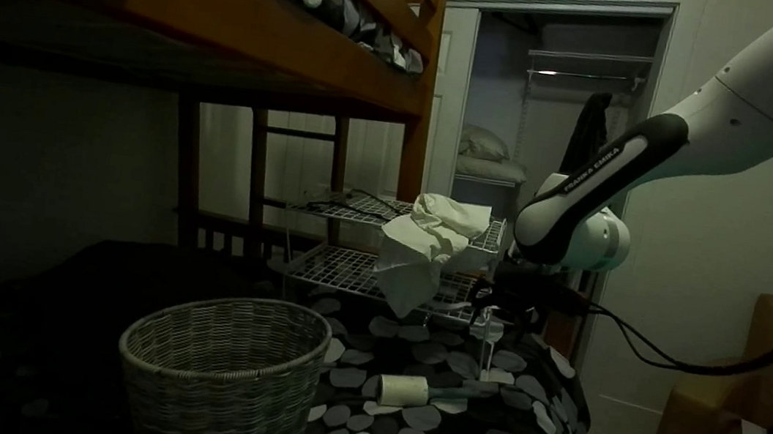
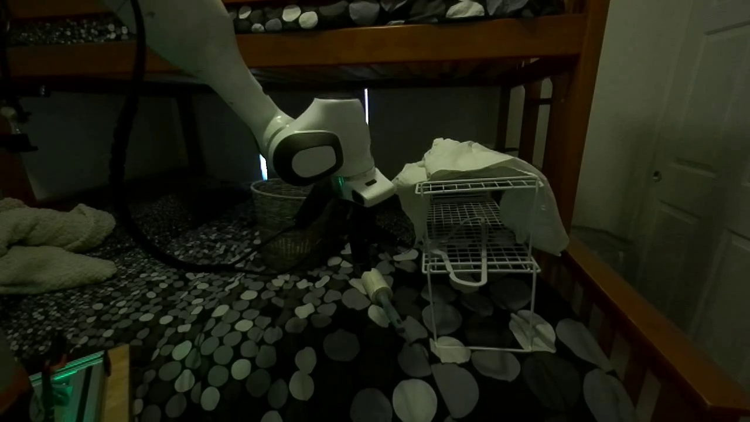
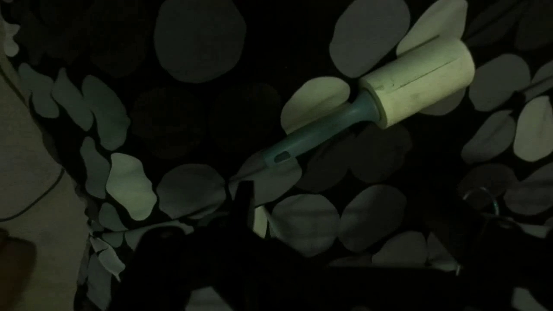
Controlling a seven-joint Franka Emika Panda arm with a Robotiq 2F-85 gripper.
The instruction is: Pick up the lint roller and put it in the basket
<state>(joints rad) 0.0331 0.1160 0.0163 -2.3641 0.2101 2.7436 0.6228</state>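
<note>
Outside the basket (image 1: 223,407) — lint roller (image 1: 415,392)

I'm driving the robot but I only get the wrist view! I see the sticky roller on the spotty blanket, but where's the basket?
Observer: The basket shows in both exterior views, on the side where the white end of the lint roller points.
Operator: Okay! Is anything else standing on the blanket?
Observer: Yes, a wire rack, close by the roller's handle.
Operator: Has the rack got stuff on it?
Observer: Yes, white cloth drapes over its top shelf.
</note>
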